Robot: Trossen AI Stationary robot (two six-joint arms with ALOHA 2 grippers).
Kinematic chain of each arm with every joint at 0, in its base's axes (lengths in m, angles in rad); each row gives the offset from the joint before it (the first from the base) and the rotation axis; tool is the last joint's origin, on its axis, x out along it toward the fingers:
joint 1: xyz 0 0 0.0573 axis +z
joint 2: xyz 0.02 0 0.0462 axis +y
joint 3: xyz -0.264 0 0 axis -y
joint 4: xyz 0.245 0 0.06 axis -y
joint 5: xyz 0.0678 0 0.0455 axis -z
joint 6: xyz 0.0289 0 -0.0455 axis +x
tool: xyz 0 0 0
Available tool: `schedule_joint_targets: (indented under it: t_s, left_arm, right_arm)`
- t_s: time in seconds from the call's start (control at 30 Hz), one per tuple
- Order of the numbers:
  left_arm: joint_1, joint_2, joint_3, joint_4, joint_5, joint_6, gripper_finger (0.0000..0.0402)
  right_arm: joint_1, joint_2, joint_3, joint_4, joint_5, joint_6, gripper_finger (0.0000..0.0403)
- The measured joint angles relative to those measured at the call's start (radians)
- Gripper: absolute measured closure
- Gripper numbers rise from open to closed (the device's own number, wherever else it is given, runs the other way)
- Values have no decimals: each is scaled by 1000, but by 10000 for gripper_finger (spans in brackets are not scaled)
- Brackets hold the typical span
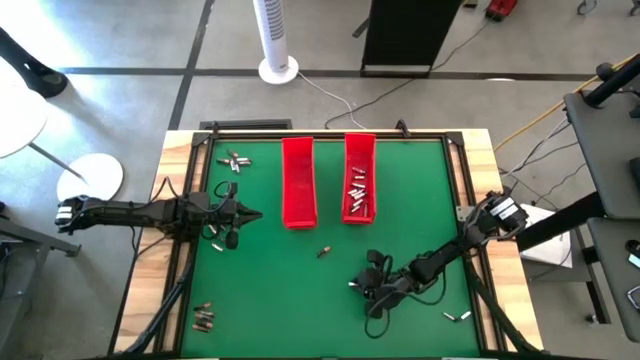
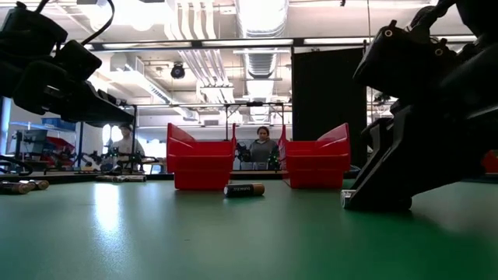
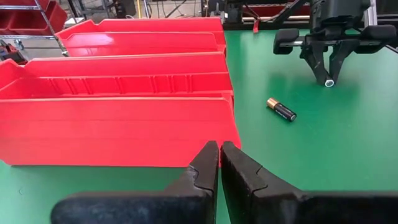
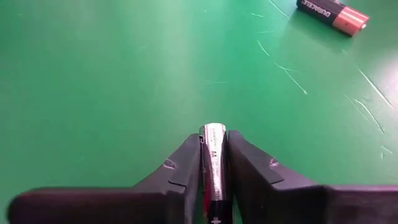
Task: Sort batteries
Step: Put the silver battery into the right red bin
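held cell: silvery battery pinched lengthwise between the right gripper's fingers, tip poking out in front, right at the green mat
right gripper: low on the near-right part of the mat, clenched on that cell; arm reaches in from the right edge
loose cell: black-and-copper battery lying on its side mid-mat, between the trays and the right gripper, apart from both
sorted cells: batch of silvery batteries in the right red tray
left red tray: just beside the right one, parallel; empty
far-left pile: a few silvery batteries on the mat near the far-left corner
near-left pile: darker batteries by the near-left edge
near-right strays: two light cells near the right border
left gripper: fingers pressed together, nothing between them, hovering left of the left tray
surface: green mat, fine scratches, inside a wooden table frame
room: grey floor, white tower fan and black cabinet behind the table; two people seated far back in the low view
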Motion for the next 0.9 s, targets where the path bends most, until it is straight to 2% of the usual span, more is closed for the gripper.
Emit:
schedule_joint_targets:
  t_s: [0.1, 0.23, 0.37, 0.53, 0.7, 0.9]
  left_arm:
    - [0, 0, 0, 0, 0, 0, 402]
    - [0, 0, 0, 0, 0, 0, 402]
    - [0, 0, 0, 0, 0, 0, 402]
    - [0, 0, 0, 0, 0, 0, 402]
    - [0, 0, 0, 0, 0, 0, 402]
    - [0, 0, 0, 0, 0, 0, 402]
  right_arm:
    - [0, -2, 0, 0, -6, -37, 362]
    - [-8, -34, 3, -40, -43, -48, 362]
    - [-28, -117, 36, -158, -83, -58, 362]
    - [-68, -203, 143, -446, -92, -163, 362]
    - [-148, -224, 323, -754, -95, -252, 362]
    - [-263, -223, 460, -962, -115, -385, 356]
